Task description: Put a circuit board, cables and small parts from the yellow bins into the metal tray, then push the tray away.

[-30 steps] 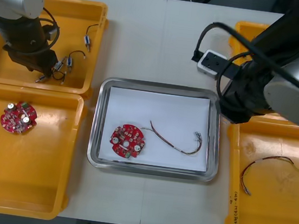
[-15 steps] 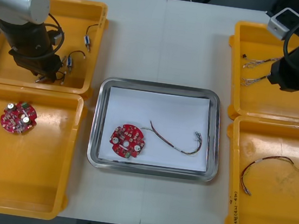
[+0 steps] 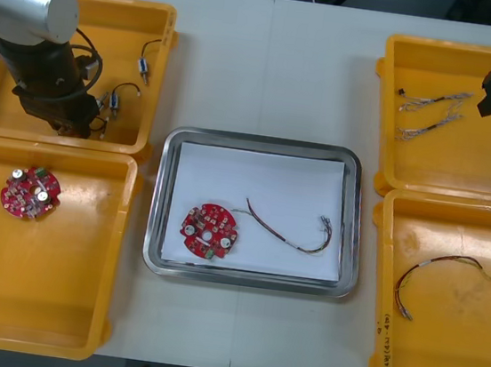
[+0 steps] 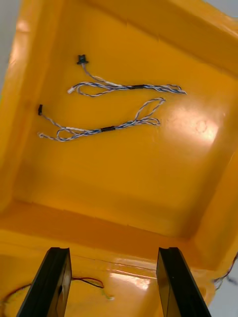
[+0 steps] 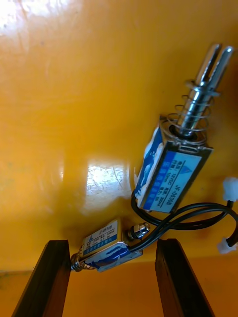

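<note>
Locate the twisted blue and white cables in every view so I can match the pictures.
Front view: twisted blue and white cables in the far right yellow bin.
Right wrist view: on that bin's floor, beyond the open right claw.
Left wrist view: small metal parts by the left claw instead.
Shared landmark: that yellow bin.

Brightly lit from above. White glare patches on yellow bins (image 4: 148,163), both wrist views. Soft, short shadows round metal tray (image 3: 265,141).

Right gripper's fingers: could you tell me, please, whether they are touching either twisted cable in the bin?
Apart. The right wrist view shows the right gripper open, its fingers well short of both twisted cables, yellow bin floor between.
</note>
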Controlling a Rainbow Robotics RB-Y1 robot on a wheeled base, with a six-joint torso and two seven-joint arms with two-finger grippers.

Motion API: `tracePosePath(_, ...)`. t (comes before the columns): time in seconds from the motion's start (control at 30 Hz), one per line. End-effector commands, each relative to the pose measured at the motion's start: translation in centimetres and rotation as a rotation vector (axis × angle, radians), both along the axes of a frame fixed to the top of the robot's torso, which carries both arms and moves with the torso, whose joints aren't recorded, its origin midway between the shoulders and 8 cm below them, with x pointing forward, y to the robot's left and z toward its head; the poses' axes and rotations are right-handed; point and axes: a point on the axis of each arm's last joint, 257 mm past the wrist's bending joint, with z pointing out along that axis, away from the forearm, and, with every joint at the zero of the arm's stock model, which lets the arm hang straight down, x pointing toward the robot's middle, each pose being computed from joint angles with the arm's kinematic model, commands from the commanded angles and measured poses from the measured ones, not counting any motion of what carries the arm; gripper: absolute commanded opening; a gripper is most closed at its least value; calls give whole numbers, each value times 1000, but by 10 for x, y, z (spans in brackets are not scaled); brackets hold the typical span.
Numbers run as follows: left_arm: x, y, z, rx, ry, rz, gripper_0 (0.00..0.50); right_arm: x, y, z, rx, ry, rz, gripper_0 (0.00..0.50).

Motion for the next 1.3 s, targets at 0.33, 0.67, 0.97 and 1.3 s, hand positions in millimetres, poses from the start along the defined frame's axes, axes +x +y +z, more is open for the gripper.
tracePosePath(0.33, 18, -19, 17, 39, -32, -193, 0, 31, -4, 40, 248, -29, -337, 500)
tracePosePath(0.67, 19, -17, 21, 28, -43, -178, 0, 51, 3, 43, 486, 8, -644, 500)
tracePosePath(0.97, 27, -14, 49, 36, -85, -182, 0, 80, 19, 33, 659, -66, -855, 500)
tracePosePath(1.3, 24, -7, 88, 38, -110, -178, 1, 97, 30, 1, 764, -64, -1027, 500)
